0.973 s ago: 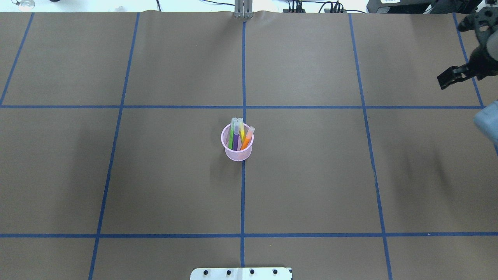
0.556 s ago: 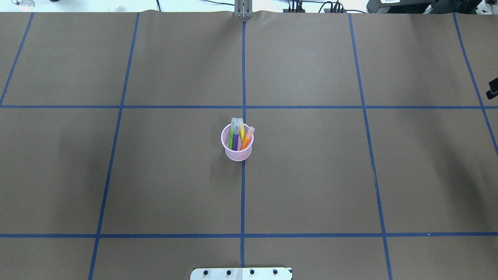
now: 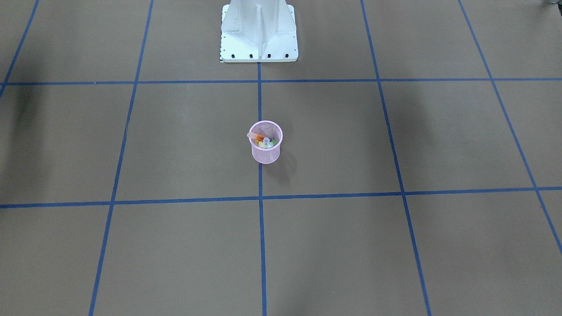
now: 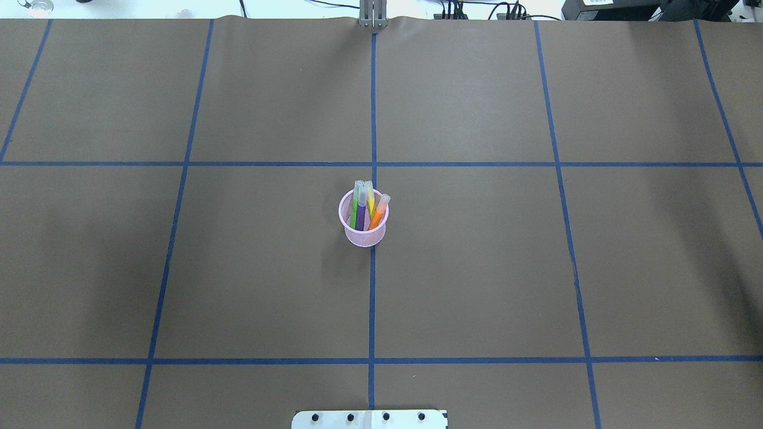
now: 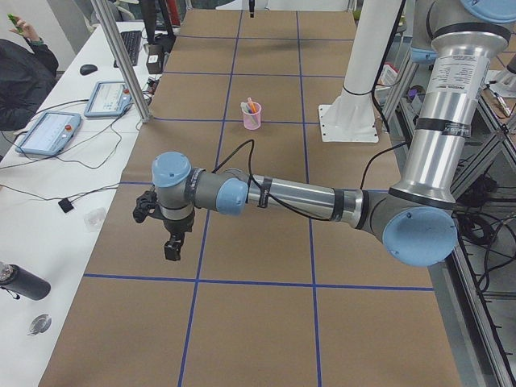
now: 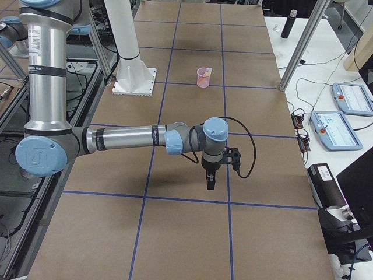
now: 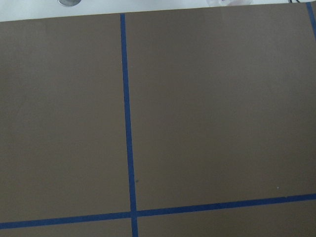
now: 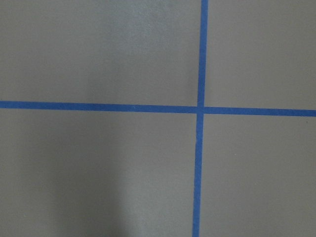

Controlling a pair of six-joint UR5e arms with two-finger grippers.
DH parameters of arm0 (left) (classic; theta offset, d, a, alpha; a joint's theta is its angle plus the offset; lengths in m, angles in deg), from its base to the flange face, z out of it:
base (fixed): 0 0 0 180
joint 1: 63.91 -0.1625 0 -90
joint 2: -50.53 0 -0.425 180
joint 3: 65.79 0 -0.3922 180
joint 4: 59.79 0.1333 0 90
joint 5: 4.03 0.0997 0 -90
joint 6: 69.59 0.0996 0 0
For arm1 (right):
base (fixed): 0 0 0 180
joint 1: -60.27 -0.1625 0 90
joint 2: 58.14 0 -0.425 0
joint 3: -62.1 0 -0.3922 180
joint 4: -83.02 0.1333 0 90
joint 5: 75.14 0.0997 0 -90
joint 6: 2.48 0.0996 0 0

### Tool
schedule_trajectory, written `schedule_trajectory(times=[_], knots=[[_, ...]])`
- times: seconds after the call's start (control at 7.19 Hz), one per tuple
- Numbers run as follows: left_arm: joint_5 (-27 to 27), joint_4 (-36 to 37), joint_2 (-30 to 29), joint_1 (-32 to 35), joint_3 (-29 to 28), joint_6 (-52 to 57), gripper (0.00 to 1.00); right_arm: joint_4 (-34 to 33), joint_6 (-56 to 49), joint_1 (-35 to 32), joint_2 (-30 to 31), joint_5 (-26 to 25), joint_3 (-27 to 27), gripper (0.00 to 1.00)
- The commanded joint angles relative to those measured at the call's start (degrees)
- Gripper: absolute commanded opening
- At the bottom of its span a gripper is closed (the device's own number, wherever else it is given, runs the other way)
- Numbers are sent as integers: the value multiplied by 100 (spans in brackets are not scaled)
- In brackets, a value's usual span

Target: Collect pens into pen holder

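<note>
The pink mesh pen holder [image 4: 363, 236] stands upright at the table's middle, on a blue tape line. Inside it lean several pens: a green pen [image 4: 354, 208], a purple pen [image 4: 361, 218], a yellow pen [image 4: 371, 200] and an orange pen [image 4: 379, 212], cap ends up. From the front the pen holder [image 3: 265, 156] shows the pens' tips [image 3: 264, 141] inside its rim. My left gripper [image 5: 172, 246] and my right gripper [image 6: 210, 182] hang far out at opposite table ends, seen only in the side views; I cannot tell whether they are open or shut. Both wrist views hold only paper and tape, but for a strip of white side table in the left one.
The robot base [image 3: 259, 30] stands behind the holder. Teach pendants [image 5: 48, 133] [image 6: 335, 129] and cables lie on white side tables beyond the paper. A black bottle [image 5: 20, 282] lies near the left end. A seated person's sleeve [image 5: 24, 68] shows near the right end.
My right gripper has pulled away to the right and left the overhead view. The pen holder and its pens have not moved.
</note>
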Motion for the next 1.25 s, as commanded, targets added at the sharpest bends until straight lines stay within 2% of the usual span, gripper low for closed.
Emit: schedule_trajectory(times=[0.0,0.14,0.56,0.83,1.11], knots=[[-375,162,765,3,379,233,100,18,-609,-373,452,524,96,100],[-1218,135,978,3,459,163,100,45,-821,-470,681,710,141,100],[-1262,153,1068,12,679,-143,100,-33,-911,-698,745,712,63,100],[-1253,161,1068,20,688,-145,100,-1179,-920,-770,692,634,-638,100],[-1235,433,1007,204,697,-128,100,-1107,-920,-770,709,686,-589,100]])
